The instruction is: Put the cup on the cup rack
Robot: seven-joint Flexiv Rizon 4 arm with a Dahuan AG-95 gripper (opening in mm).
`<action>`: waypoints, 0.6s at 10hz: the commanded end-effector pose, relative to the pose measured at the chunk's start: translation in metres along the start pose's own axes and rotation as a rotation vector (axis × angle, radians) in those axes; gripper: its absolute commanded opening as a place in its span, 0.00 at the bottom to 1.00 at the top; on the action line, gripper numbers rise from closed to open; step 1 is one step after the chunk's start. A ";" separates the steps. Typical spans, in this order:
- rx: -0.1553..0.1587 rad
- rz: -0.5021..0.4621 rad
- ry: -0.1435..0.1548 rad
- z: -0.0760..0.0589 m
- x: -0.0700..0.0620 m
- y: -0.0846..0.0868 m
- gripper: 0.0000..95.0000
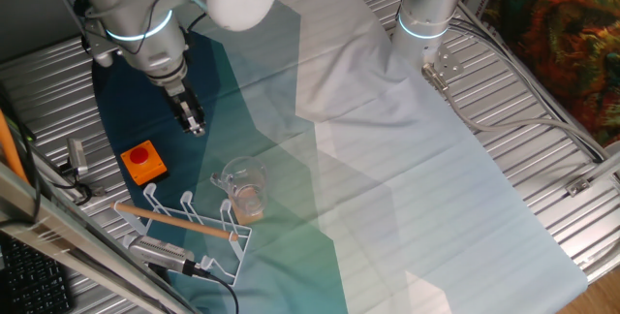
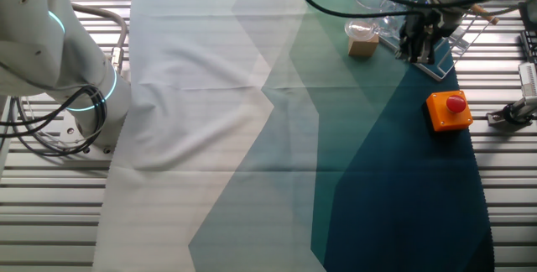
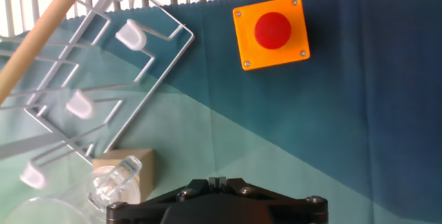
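Note:
The clear cup stands on a tan wooden block. The white wire cup rack with its light wooden rod lies just left of it at the table's near edge. My gripper hangs over the dark cloth up and left of the cup, apart from it, shut and empty. In the hand view the cup shows faintly at bottom left on the block, the rack at upper left, and my closed fingertips at the bottom edge.
An orange box with a red button sits between my gripper and the rack; it also shows in the hand view and the other fixed view. A second arm's base stands at the back. Cables lie by the rack.

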State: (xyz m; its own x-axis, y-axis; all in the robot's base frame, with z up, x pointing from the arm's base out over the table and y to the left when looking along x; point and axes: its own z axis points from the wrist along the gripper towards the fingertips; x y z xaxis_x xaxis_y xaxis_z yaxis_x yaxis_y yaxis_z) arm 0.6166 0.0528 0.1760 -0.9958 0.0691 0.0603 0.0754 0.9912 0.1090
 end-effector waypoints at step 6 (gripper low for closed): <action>-0.033 0.123 0.001 -0.001 0.000 0.002 0.00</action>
State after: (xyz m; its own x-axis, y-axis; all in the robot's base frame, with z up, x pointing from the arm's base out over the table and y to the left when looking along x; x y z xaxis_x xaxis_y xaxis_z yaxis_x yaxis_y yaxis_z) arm 0.6167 0.0552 0.1771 -0.9791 0.1878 0.0782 0.1970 0.9712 0.1340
